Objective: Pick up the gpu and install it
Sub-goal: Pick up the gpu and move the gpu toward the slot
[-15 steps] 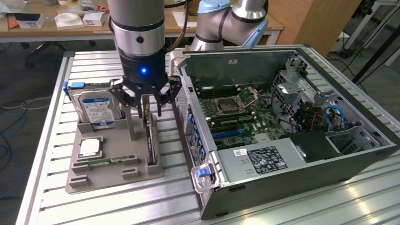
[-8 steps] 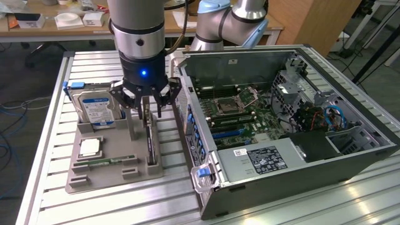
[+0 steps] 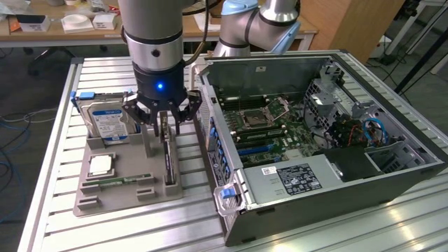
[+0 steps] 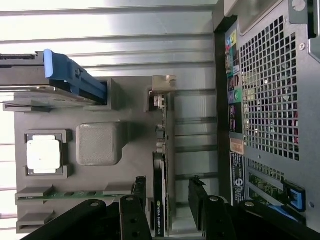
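Note:
The gpu (image 3: 169, 157) is a thin dark card standing on its long edge in a slot of the grey holder tray (image 3: 126, 202), with its grey metal bracket at the far end. My gripper (image 3: 163, 119) hangs directly over it, open, one finger on each side of the card's upper edge. In the wrist view the gpu (image 4: 160, 175) runs between the two black fingertips (image 4: 139, 190), with a gap on both sides. My gripper (image 4: 168, 192) holds nothing.
The tray (image 4: 131, 100) also carries a silver hard drive (image 3: 108, 123) with blue rails, a square processor (image 3: 102, 165) and a green memory stick (image 3: 115, 181). The open computer case (image 3: 315, 136) stands close on the exterior view's right, motherboard exposed. Ribbed metal table underneath.

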Robot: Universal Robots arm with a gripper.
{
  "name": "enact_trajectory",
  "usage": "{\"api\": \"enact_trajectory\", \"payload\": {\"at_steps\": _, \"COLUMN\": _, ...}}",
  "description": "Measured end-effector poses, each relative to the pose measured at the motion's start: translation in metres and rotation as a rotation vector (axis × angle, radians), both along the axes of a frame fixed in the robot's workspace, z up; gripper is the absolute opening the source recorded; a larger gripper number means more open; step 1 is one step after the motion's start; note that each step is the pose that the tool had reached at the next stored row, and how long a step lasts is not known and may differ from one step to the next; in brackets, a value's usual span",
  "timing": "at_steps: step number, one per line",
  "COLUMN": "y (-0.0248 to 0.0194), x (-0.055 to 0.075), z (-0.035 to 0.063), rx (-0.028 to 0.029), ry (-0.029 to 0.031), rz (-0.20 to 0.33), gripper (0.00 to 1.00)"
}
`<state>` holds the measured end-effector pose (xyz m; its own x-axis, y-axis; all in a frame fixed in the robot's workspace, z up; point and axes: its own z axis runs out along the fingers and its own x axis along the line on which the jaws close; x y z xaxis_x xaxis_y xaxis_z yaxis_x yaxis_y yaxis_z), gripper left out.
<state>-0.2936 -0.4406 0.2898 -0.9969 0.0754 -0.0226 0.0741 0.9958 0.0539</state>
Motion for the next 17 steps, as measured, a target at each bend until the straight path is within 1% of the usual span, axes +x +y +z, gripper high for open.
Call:
{"api": "enact_trajectory", "payload": {"at_steps": 9, "y": -0.0013, "x": -0.002, "z": -0.009, "rx": 0.0001, "ry": 0.0001, "rz": 0.0, "gripper": 0.47}}
{"api": "enact_trajectory", "payload": {"at_steps": 17, "y": -0.0025, "x": -0.002, "z": -0.0151, "rx": 0.0, "ry": 0.0001, "rz": 0.0, "gripper": 0.47}}
